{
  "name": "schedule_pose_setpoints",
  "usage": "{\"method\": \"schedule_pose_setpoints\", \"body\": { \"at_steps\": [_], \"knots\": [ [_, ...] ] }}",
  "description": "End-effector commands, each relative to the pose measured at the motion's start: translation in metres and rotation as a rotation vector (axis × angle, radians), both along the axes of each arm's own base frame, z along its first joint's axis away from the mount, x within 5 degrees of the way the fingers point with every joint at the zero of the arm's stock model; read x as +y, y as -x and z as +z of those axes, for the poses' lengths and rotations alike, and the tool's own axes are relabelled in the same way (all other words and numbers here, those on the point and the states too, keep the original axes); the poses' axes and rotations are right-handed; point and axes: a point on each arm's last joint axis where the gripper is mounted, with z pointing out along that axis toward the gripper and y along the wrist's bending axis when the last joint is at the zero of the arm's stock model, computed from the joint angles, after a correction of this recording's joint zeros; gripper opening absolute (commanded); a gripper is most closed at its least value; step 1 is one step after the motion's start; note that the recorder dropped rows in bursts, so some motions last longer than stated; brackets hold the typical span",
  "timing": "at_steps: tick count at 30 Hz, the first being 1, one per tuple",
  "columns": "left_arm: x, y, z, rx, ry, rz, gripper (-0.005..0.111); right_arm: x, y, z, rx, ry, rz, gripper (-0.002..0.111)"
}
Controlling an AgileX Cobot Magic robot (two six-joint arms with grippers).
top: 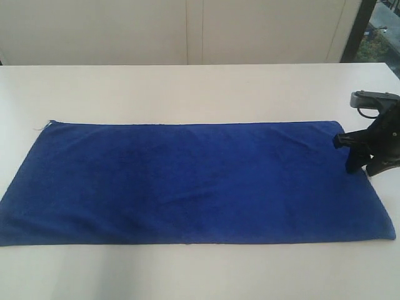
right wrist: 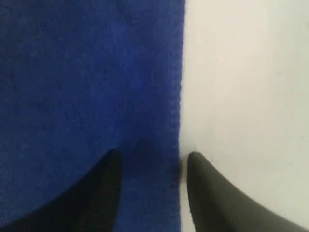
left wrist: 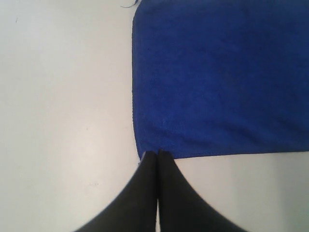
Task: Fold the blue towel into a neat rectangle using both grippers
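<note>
One blue towel lies flat, lengthwise across the white surface. It looks soft, light and limp, and is probably best pinched at its corners. There are two claws. The left claw is clenched high above a towel corner. The right claw is released and straddles the opposite short edge.

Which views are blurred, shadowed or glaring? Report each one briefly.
Exterior view: soft, even light, blue towel reasonably sharp. Left wrist view: left gripper close and out of focus, towel clearer. Right wrist view: everything blurred, and a shadow darkens the towel at the right gripper.
</note>
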Motion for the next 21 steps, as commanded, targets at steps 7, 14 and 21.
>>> {"method": "schedule_pose_setpoints", "body": {
  "at_steps": [7,14,21],
  "knots": [
    [0.0,0.002,-0.002,0.008,0.007,0.002,0.0,0.007,0.001,-0.004,0.024,-0.067,0.016,0.042],
    [0.0,0.002,-0.002,0.008,0.007,0.002,0.0,0.01,0.0,-0.007,0.023,-0.07,0.031,0.039],
    [0.0,0.002,-0.002,0.008,0.007,0.002,0.0,0.0,-0.003,-0.007,-0.017,-0.047,-0.061,0.0]
  ]
}}
